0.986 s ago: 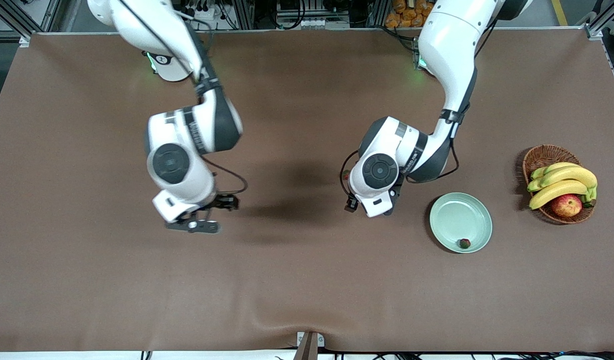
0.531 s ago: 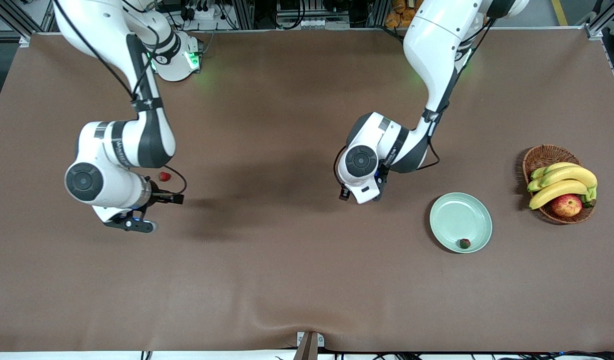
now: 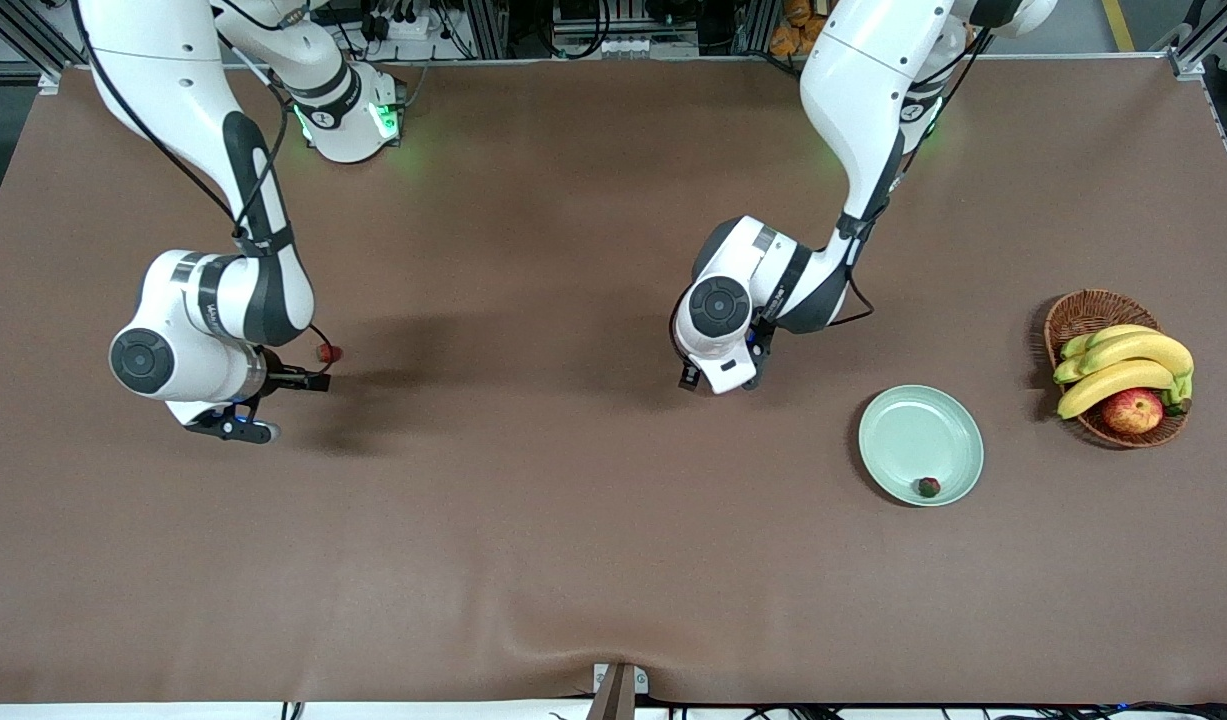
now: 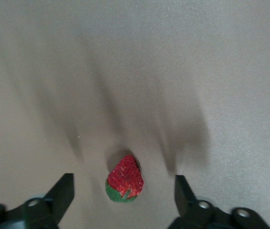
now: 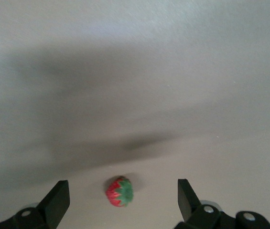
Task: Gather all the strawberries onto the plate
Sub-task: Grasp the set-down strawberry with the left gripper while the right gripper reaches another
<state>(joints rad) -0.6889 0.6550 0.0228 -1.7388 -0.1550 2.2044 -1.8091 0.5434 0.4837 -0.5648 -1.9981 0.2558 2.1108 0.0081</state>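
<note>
With one small red strawberry with a dark green cap already lying in the round pale mint-green glossy plate, near the rim closest to the front camera, two berries are left on the brown table cover, and each arm has one lined up.

L arm: the left gripper hangs over a red strawberry with a green leafy cap on the cover, w/ its black fingers spread apart and the berry between them, not touched yet. Front view hides this berry under the arm's wrist, toward the middle of the table, well apart from the plate.

R arm: the right gripper is low over another small red strawberry w/ a green cap, toward the right arm's end of the table. Fingers also stand wide, berry between, nothing clamped.

To do it well, imo:
- Centre each berry between the tips before closing; the right one sits about centred already.
- Come down till tips nearly meet the cover, else a small rounded berry prob rolls or squirts out.
- Close gently, across the fat part rather than the leafy cap.
- Lift straight up before swinging to the plate.
- Release low over bare plate, away from the berry in there.

Wicker basket of yellow bananas and a red-yellow apple is not part of this.
</note>
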